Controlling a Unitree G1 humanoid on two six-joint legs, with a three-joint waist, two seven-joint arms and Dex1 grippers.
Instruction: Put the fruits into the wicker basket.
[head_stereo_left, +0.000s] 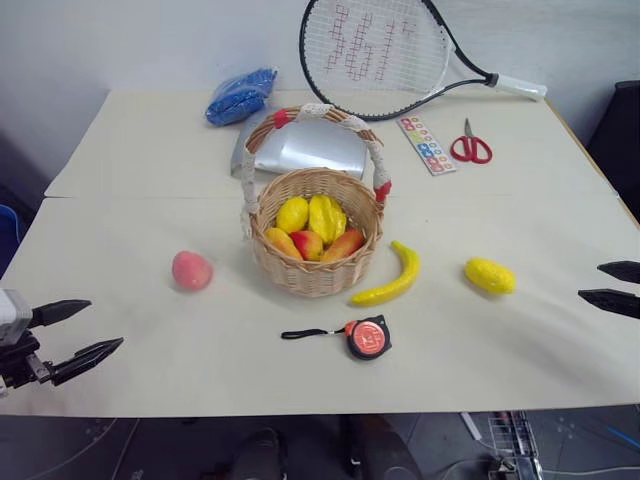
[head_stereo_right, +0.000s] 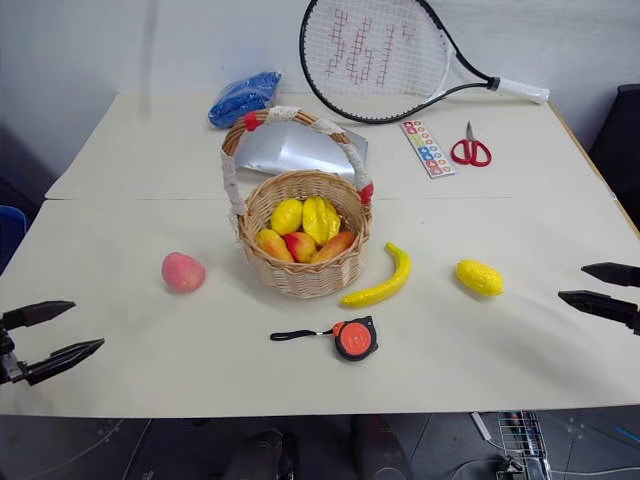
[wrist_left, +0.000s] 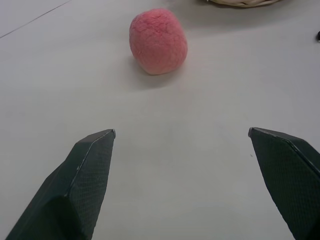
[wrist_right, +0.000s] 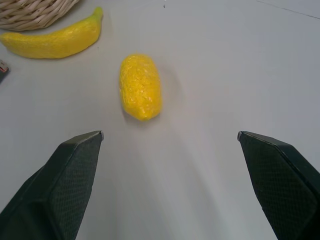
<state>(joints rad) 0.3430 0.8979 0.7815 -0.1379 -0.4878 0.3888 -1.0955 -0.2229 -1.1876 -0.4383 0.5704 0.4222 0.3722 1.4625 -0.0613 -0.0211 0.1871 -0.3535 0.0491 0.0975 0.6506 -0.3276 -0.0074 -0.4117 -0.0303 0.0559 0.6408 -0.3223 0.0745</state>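
- My left end effector (head_stereo_left: 88, 329) and right end effector (head_stereo_left: 612, 287) are wide open, holding nothing.
- On the worktop (head_stereo_left: 150, 160) I see the peach (head_stereo_left: 191, 270), banana (head_stereo_left: 391, 277) and lemon (head_stereo_left: 489, 276) lying beside the wicker basket (head_stereo_left: 314, 245).

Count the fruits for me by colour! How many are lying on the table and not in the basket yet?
Pink-red: 1, the peach
Yellow: 2, the banana and the lemon
Total: 3 fruits outside the wicker basket
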